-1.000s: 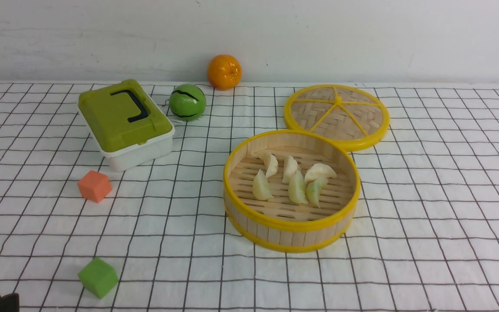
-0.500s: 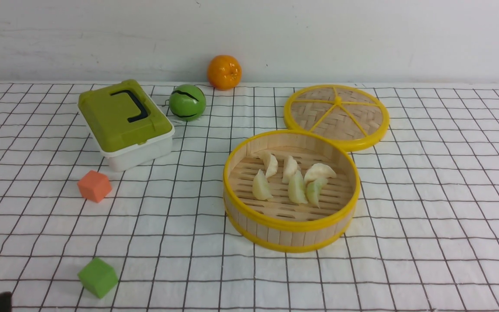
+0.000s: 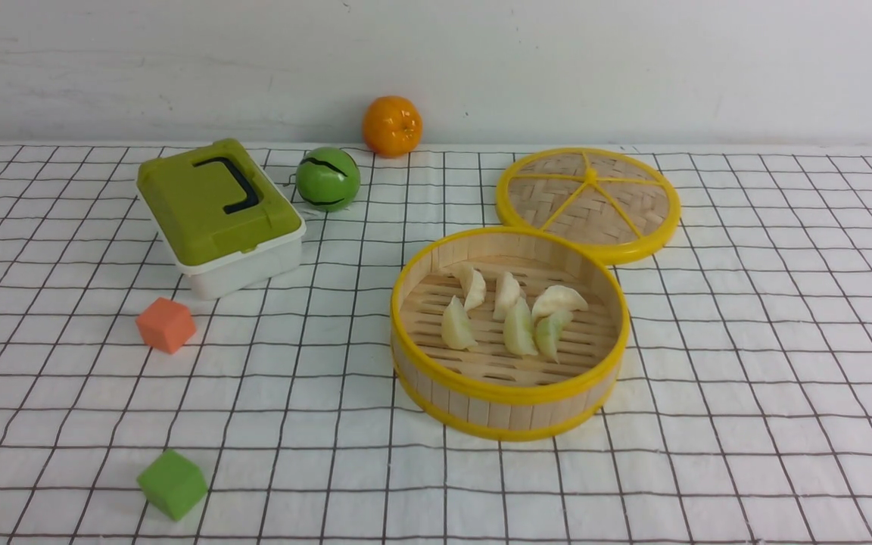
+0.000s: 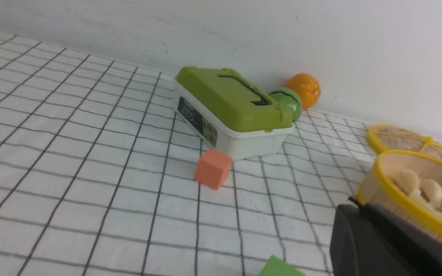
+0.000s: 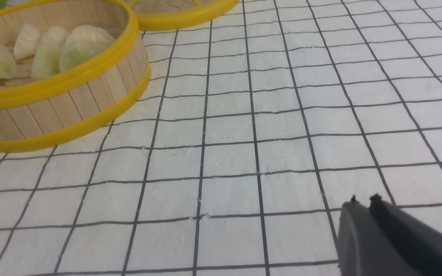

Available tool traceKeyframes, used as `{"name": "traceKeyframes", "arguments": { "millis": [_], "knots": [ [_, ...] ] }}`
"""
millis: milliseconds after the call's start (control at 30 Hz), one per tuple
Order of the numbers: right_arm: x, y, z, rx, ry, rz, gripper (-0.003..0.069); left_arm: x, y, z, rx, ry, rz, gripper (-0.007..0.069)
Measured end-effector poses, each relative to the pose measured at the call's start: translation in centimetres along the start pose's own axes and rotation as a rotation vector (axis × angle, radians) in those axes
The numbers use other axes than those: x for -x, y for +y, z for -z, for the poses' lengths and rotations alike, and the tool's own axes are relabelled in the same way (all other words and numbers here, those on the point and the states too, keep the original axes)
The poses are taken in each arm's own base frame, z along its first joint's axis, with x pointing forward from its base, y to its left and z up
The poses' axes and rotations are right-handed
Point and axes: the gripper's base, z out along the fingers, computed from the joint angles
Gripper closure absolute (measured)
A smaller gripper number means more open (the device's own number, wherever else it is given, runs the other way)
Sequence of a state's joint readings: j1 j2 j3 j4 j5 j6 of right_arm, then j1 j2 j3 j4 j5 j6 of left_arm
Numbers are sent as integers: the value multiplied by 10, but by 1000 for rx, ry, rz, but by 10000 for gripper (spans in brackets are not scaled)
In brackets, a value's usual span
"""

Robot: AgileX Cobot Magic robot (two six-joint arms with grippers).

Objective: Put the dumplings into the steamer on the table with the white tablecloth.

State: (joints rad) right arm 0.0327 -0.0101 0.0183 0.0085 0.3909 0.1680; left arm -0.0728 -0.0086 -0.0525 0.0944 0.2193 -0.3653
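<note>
The dark object seen a second ago at the near left corner of the front view is no longer being shown there; nothing else is being displaced. The dumplings (image 3: 508, 314) are being held inside the steamer (image 3: 509, 392), which is being supported by the white tablecloth (image 3: 746, 363) of the table (image 3: 65, 393) right of centre, touching the woven lid (image 3: 589, 203) toward the far edge. The left gripper (image 4: 363, 209) and right gripper (image 5: 363, 201) are being viewed with fingers pressed together, nothing between them.
</note>
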Motion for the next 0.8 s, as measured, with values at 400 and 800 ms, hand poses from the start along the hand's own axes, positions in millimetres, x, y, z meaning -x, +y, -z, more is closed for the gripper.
{"name": "traceKeyframes", "arguments": {
  "millis": [400, 800],
  "knots": [
    [0, 0, 0, 0, -1, -1, 608, -40, 10, -3, 70, 230, -25, 637],
    [0, 0, 0, 0, 0, -1, 586, -40, 10, -3, 70, 231, -25, 637]
  ]
}}
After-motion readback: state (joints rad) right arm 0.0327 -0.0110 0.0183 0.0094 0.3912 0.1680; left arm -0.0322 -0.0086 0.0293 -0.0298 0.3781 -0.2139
